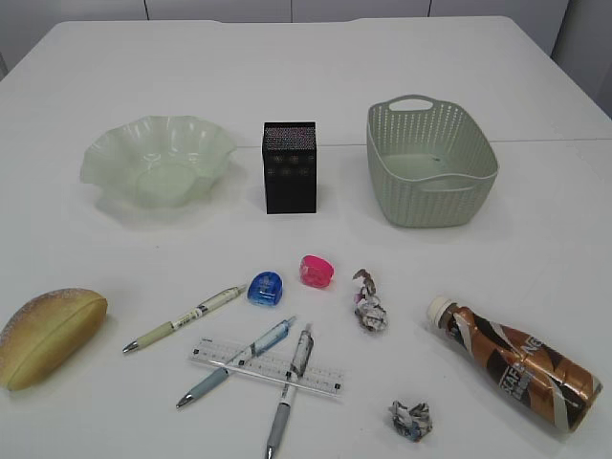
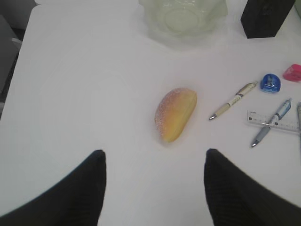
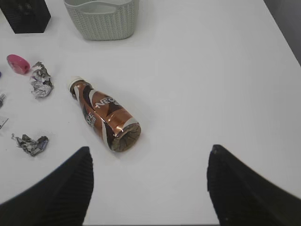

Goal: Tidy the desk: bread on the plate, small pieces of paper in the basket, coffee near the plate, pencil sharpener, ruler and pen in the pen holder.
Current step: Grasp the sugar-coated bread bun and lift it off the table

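Observation:
The bread [image 1: 50,335] lies at the desk's [image 1: 306,67] front left, just ahead of my open, empty left gripper [image 2: 155,153]. The plate [image 1: 158,161], pen holder [image 1: 290,166] and basket [image 1: 428,163] stand in a row at the back. Three pens [image 1: 184,318] and the ruler [image 1: 266,367] lie front centre, with a blue pencil sharpener [image 1: 265,289] and a pink one [image 1: 316,271] behind them. Two crumpled papers [image 1: 369,304] [image 1: 410,420] sit to their right. The coffee [image 3: 104,114] lies on its side ahead and left of my open right gripper [image 3: 149,149]. Neither gripper shows in the exterior view.
A dark chair edge [image 2: 9,42] shows past the desk's left side in the left wrist view. The desk's right edge [image 3: 282,33] runs past the coffee in the right wrist view. White tabletop lies between each gripper's fingers.

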`<state>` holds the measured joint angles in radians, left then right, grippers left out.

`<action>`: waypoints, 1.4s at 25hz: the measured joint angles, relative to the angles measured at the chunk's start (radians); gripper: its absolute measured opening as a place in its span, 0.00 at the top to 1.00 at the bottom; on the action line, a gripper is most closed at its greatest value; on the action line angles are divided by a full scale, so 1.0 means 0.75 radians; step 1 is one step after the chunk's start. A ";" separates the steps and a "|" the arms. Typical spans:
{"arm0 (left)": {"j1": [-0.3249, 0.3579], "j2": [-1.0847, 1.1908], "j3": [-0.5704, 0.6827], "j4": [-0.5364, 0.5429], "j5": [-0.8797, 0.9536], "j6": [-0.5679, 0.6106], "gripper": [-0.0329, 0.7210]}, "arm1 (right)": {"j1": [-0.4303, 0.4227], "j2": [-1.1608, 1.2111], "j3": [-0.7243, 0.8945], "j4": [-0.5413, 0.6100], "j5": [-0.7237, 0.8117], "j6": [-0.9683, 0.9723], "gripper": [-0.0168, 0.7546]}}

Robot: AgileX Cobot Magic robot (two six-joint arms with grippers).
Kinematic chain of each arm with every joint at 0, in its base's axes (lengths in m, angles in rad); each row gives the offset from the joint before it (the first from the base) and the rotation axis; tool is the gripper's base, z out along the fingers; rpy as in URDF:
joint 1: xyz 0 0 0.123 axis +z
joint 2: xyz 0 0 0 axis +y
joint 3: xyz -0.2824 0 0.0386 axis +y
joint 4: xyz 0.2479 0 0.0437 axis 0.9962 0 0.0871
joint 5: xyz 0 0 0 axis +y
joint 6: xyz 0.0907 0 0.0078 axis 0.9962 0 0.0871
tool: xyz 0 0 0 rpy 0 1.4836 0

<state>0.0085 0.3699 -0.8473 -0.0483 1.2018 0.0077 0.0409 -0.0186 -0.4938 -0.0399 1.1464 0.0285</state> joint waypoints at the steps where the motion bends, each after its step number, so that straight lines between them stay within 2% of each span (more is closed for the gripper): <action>1: 0.000 0.038 -0.029 0.003 0.002 0.000 0.31 | 0.000 0.000 0.000 -0.006 0.000 0.010 0.26; 3: 0.000 0.147 -0.100 0.011 -0.003 0.000 0.31 | 0.000 0.006 0.000 -0.010 0.000 0.030 0.26; 9: -0.003 0.327 -0.120 0.064 -0.057 0.000 0.30 | 0.000 0.230 -0.034 -0.009 -0.008 0.059 0.26; 14: -0.003 0.566 -0.120 0.100 -0.191 -0.010 0.30 | 0.000 0.473 -0.121 0.091 -0.090 0.082 0.26; 18: -0.005 0.797 -0.120 0.064 -0.174 -0.010 0.30 | 0.000 0.645 -0.183 0.116 -0.107 0.090 0.26; 24: -0.060 1.044 -0.120 0.024 -0.131 0.003 0.30 | 0.000 0.841 -0.264 0.118 -0.130 0.090 0.26; 28: -0.116 1.167 -0.155 0.050 -0.145 0.131 0.30 | 0.000 0.998 -0.331 0.116 -0.113 0.090 0.26; 35: -0.216 1.382 -0.334 0.064 -0.217 0.125 0.17 | 0.000 1.230 -0.431 0.194 -0.113 0.112 0.26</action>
<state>-0.1536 1.4066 -1.0981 0.0000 1.0394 0.1015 0.0409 0.9039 -0.8167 0.1053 1.0620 0.1122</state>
